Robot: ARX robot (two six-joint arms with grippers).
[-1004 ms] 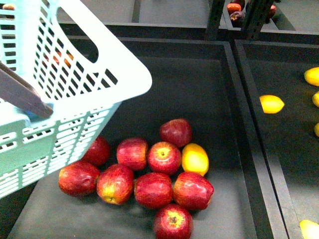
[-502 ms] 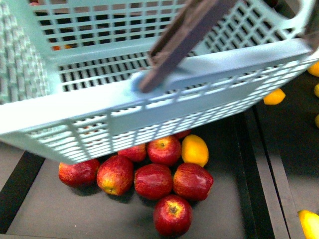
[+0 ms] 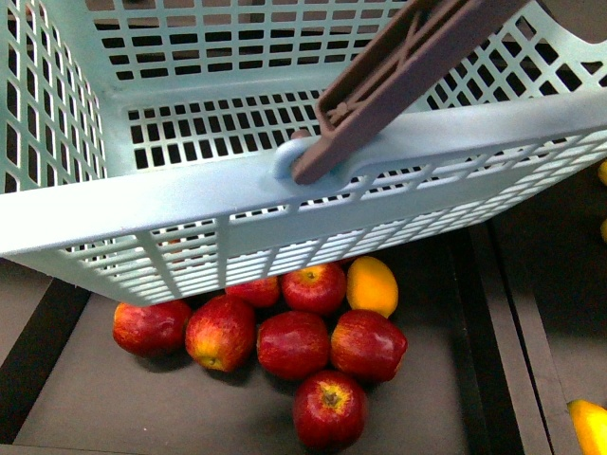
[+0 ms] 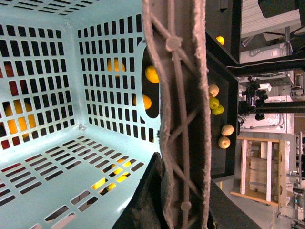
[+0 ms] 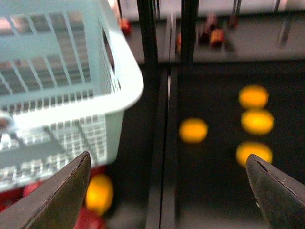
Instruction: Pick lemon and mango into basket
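The basket (image 3: 190, 204) hangs tilted above a dark tray (image 3: 142, 412) and fills the upper part of the front view, its brownish handle (image 3: 398, 71) swung up toward the top right. In the left wrist view the handle (image 4: 178, 95) runs straight through the left gripper (image 4: 183, 191). A dark finger sits on each side of it, so the jaws pinch the basket (image 4: 47, 71) by its handle.

Below the basket's near rim, 7 red apples (image 3: 292, 344) lie bunched on the tray. The mango (image 3: 372, 286) rests at the right edge of the bunch, touching 2 of them. The lemon (image 3: 590, 427) lies in the neighbouring tray to the right, cut off by the corner of the front view and well apart from the mango.

The right wrist view is blurred. It shows the right gripper (image 5: 167, 156) with its jaws spread wide and nothing between them, hovering over the divider between the 2 trays. The basket's corner (image 5: 119, 86) is on one side, and 4 orange-yellow fruits (image 5: 193, 130) lie on the other, too soft to name.
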